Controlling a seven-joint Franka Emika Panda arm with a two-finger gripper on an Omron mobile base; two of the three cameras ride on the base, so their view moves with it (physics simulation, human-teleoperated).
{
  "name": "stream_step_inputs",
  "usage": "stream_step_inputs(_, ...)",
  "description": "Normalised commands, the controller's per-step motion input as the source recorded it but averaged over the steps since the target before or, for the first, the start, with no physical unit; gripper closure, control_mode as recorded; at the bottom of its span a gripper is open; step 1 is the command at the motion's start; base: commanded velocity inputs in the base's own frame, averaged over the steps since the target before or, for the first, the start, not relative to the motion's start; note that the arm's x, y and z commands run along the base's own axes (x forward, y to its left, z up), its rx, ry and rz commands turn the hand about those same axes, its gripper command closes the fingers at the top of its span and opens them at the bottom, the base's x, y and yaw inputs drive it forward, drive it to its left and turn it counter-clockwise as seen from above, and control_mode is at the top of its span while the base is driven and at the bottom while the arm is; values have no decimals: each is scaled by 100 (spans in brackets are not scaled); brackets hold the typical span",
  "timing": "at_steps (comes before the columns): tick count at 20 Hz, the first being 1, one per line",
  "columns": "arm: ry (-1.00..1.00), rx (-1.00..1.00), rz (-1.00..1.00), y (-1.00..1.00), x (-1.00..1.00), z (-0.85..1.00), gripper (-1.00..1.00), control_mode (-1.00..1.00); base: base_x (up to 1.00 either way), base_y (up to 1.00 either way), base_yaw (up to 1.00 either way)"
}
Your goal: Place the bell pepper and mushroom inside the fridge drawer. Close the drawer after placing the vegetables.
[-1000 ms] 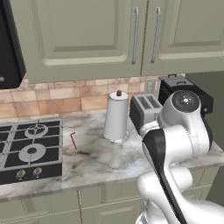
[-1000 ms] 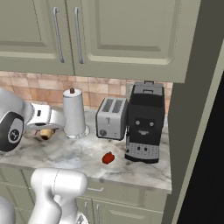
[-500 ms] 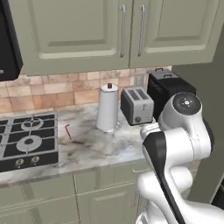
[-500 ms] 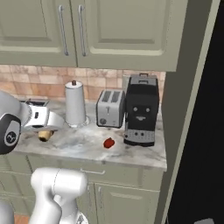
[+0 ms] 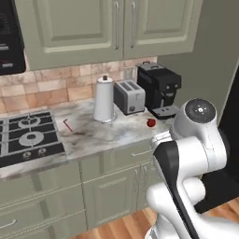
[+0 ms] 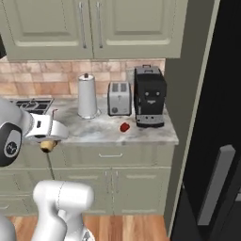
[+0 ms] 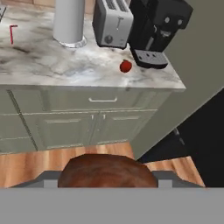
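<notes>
- One of the two vegetables is in hand: the mushroom point(image 7: 107, 171) sits brown and rounded between the jaws, which are spread wide around it. From the right side its tan underside point(image 6: 47, 145) pokes out below the gripper point(image 6: 48, 141), held out in front of the cabinet fronts, off the surface.
- Second vegetable, the bell pepper point(image 7: 126, 66), is untouched. It lies on the marble surface point(image 7: 65, 65) just in front of the black coffee machine point(image 7: 159, 26), near the toaster point(image 7: 112, 22) and well apart from the gripper.
- At the right, the black fridge point(image 6: 214, 141) stands closed as far as I can see, its long grey handle point(image 6: 215, 186) facing out. I cannot see the fridge drawer from here, so I judge nothing has gone into it yet.
- Left to do, by my reckoning: get the fridge open, drop the mushroom in the drawer, come back for the pepper, then push the drawer shut. Barely a quarter of the job is behind it.
- No writing or brand can be read anywhere; the coffee machine, toaster and white paper-towel roll point(image 5: 104, 99) are all plain, and the small red mark point(image 5: 68, 125) near the stove point(image 5: 28, 137) is no lettering I can make out.
</notes>
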Motion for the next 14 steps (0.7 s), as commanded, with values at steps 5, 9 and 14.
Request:
stream_step_inputs(5, 0, 0, 0, 0, 0, 0, 100, 100, -72, 50, -39)
stream_step_inputs(9, 0, 0, 0, 0, 0, 0, 100, 100, -65, 8, -51)
stream_step_inputs(14, 0, 0, 0, 0, 0, 0, 100, 100, -53, -9, -66)
